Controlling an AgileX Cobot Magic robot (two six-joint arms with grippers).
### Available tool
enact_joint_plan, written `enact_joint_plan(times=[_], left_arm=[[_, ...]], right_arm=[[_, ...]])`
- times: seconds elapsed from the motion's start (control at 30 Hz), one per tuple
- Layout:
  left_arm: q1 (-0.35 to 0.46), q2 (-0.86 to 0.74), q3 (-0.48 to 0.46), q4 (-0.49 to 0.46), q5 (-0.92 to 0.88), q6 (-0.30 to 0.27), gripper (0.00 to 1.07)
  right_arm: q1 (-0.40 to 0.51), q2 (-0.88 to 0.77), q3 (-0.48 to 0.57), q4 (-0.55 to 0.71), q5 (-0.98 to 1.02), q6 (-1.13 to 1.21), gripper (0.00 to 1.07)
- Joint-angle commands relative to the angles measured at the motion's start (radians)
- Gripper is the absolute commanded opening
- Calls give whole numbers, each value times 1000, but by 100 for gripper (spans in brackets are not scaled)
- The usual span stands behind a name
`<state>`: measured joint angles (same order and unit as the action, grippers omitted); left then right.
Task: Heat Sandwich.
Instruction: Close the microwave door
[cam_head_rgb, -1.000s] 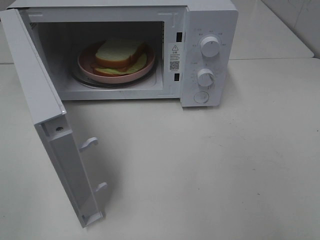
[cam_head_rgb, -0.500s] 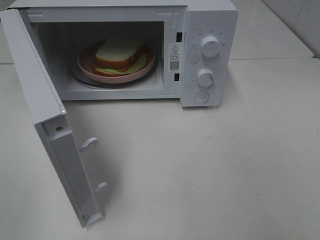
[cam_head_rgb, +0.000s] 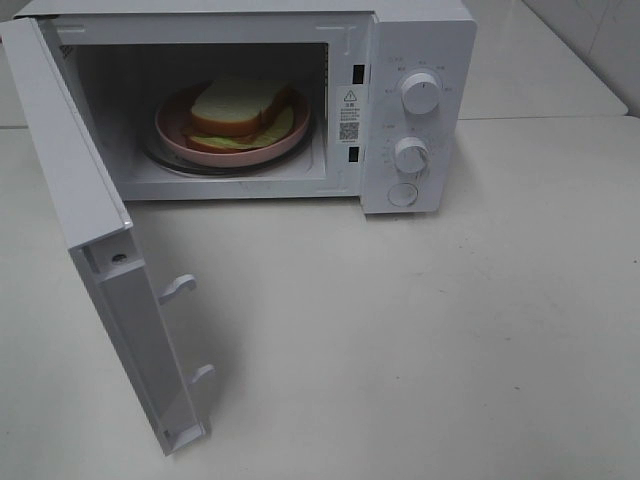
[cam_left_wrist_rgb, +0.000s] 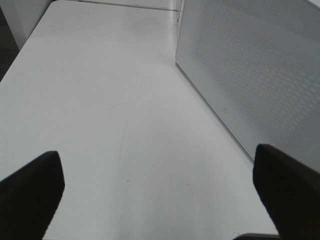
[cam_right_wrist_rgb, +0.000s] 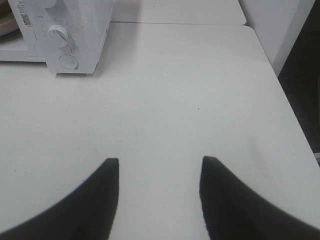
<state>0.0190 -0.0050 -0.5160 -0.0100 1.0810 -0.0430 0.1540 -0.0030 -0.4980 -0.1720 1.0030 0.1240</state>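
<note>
**A:** ok, high cam first, where's the food at?

**B:** The sandwich (cam_head_rgb: 238, 108) is inside the microwave (cam_head_rgb: 440, 60), lying on a round pink plate (cam_head_rgb: 170, 128) in the cavity. The bread covers only part of the plate, with green lettuce poking out at the front. The microwave is parked at the back edge of the counter (cam_head_rgb: 420, 330). Its door (cam_head_rgb: 140, 340) hangs wide open, out toward the counter's front-left corner, and two latch hooks (cam_head_rgb: 178, 288) stick out of the inner face. Right of the cavity there's the upper knob (cam_head_rgb: 420, 92), the lower knob (cam_head_rgb: 411, 155) and a round button (cam_head_rgb: 403, 194) under them.

**A:** and the left wrist cam?

**B:** The left pincer (cam_left_wrist_rgb: 157, 192) is spread really wide, with one dark finger at each side of the shot. It's got hold of nothing, there's only bare counter (cam_left_wrist_rgb: 100, 100) between them. A white dotted panel (cam_left_wrist_rgb: 250, 75) stands on the counter just beside it. It looks like the outside of the door, but I can't say for sure.

**A:** right wrist?

**B:** The right pincer (cam_right_wrist_rgb: 157, 195) is partly spread, a narrower gap than the left one. Nothing's in it either, just plain counter (cam_right_wrist_rgb: 175, 100) showing through. Well apart from it you can see the microwave's control end (cam_right_wrist_rgb: 85, 30), with a knob (cam_right_wrist_rgb: 57, 35) and the round button (cam_right_wrist_rgb: 67, 61). The counter's right edge and back-right corner show too.
</note>
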Motion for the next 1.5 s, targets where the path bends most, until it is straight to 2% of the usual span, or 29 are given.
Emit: enact_joint_plan(times=[0.03, 1.37, 1.5], left_arm=[[4, -5, 2, -5, -12, -2, 97], [4, -5, 1, -1, -12, 2, 97], [4, -5, -17, 1, -40, 51, 97]], right_arm=[[-5, -29, 2, 4, -4, -7, 51], [-2, -29, 2, 4, -4, -7, 51], [-2, -29, 2, 4, -4, -7, 51]])
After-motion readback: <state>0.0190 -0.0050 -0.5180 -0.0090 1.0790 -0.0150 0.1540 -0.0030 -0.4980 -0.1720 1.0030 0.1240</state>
